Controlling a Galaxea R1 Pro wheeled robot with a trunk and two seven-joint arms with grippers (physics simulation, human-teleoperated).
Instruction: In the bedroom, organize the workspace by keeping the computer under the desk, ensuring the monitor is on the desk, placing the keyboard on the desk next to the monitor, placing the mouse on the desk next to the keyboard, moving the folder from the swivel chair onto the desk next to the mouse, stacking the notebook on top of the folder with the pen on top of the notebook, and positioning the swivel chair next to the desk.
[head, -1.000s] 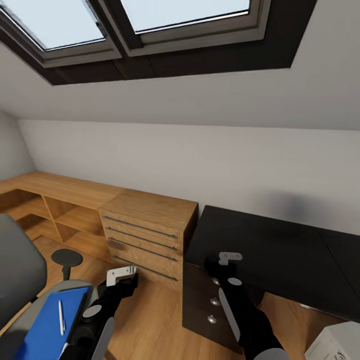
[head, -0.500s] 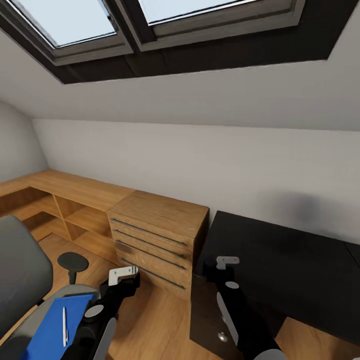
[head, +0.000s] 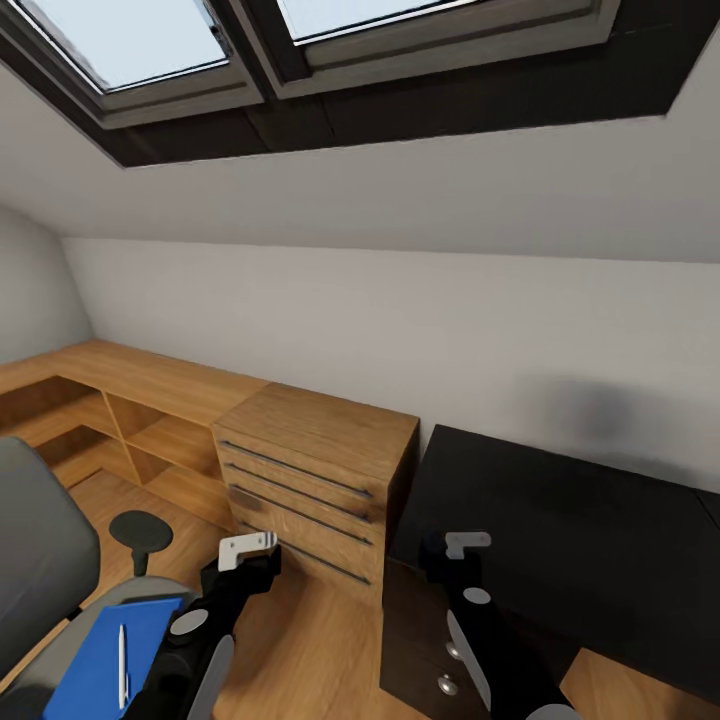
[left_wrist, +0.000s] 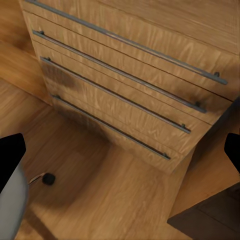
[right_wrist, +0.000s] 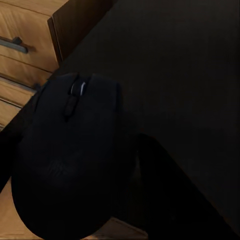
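Pinching the mouse (right_wrist: 75, 160), right fingers (right_wrist: 150, 190) aim its wheel deskward; left fingers (left_wrist: 12, 155) spread.

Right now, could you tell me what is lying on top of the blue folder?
A thin white pen lies on the blue folder, which rests on the swivel chair. The left arm hides the folder's right edge, and the picture cuts off its near end.

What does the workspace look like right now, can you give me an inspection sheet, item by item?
Surface: desk, black, bare where visible.
Job's things: mouse held over the desk's end; folder on the swivel chair with the pen on it.
Clutter: nothing seen.
Grippers: right gripper shut on the mouse; left gripper open, empty, fingers apart.
Cables: nothing seen.
Surroundings: wooden drawer cabinet, low wooden shelving, skylights, wood floor.
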